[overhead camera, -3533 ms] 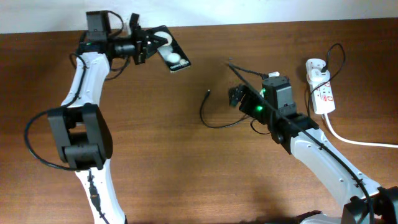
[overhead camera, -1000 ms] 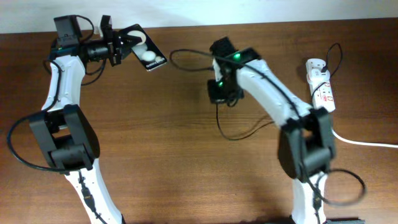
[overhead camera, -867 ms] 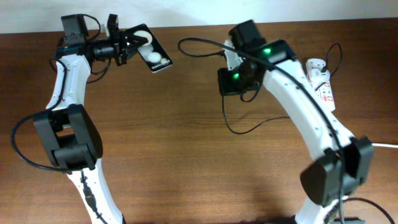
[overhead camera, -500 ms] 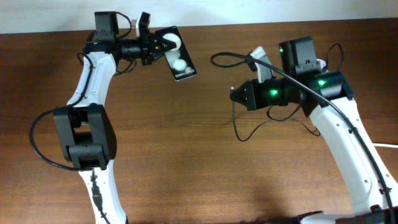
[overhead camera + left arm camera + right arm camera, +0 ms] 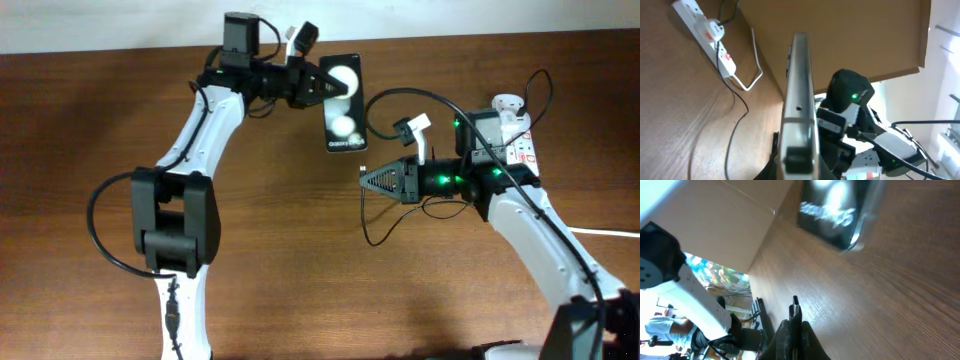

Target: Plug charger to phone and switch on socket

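Observation:
The black phone [image 5: 342, 108], its two white circles facing up, is held off the table with my left gripper [image 5: 318, 88] shut on its upper end. The left wrist view shows its silver edge [image 5: 799, 95] running away between the jaws. My right gripper [image 5: 372, 180] is shut on the charger's small black connector [image 5: 361, 172], which points to the back and sits just below and right of the phone's lower end. From the right wrist, the connector tip [image 5: 795, 304] pokes out of the closed fingers, with the phone [image 5: 837, 210] blurred above it. The thin black cable [image 5: 377, 232] loops on the table. The white socket [image 5: 516, 138] lies at the far right.
A white plug adapter [image 5: 508, 108] sits in the socket's far end, and the thick white cord [image 5: 575, 228] runs off to the right edge. The socket [image 5: 705, 27] and its cord also show in the left wrist view. The wooden table [image 5: 300, 280] ends at a white wall behind.
My left arm has carried the phone to the right, toward the table's middle. The right arm has swung back right and turned, so the connector now points at the phone's lower end.

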`<state>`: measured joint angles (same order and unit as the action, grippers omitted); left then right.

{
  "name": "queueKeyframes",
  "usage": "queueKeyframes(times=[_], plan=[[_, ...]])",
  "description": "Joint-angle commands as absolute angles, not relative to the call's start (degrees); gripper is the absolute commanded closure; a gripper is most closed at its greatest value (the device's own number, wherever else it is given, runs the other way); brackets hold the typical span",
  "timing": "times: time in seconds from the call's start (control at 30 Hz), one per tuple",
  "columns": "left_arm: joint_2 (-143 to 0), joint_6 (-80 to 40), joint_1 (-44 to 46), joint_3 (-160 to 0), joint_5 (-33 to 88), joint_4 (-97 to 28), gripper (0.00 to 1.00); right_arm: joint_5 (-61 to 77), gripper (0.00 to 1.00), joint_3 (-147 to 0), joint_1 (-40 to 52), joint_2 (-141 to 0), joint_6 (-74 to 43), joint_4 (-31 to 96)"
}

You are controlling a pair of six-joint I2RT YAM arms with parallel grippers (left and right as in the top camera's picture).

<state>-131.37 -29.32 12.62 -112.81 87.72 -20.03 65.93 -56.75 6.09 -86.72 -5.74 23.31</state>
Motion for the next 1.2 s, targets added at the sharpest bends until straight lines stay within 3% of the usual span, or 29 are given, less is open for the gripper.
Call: queueKeyframes(times=[0.0,0.37,0.47,0.67,0.8,1.17], plan=[[-131.15,-28.18,14.13,-113.36,90.19,-19.77,1.00,67.31,0.96,-56.34,5.98,-88.55,-5.32,21.76],[-131.15,-28.18,16.99,-113.36,90.13,-19.81,1.00,67.26,0.96,-56.34,5.91,-88.55,-5.43,19.40],[-131.15,-28.18,16.69,-113.36,90.13,-19.79,1.00,67.48,0.96,-56.34,5.91,-88.55,-12.78,14.09],[-131.15,-28.18,16.34,-113.36,90.13,-19.77,1.00,68.99,0.96,-56.31,5.91,-88.58,-13.21,13.02],[-131.15,-28.84,13.39,-113.36,90.13,-19.53,1.00,83.94,0.96,-55.35,3.01,-88.58,-8.32,13.04],[-131.15,-28.84,15.77,-113.36,90.00,-19.53,1.00,75.79,0.96,-50.78,0.47,-88.58,-7.94,12.99]])
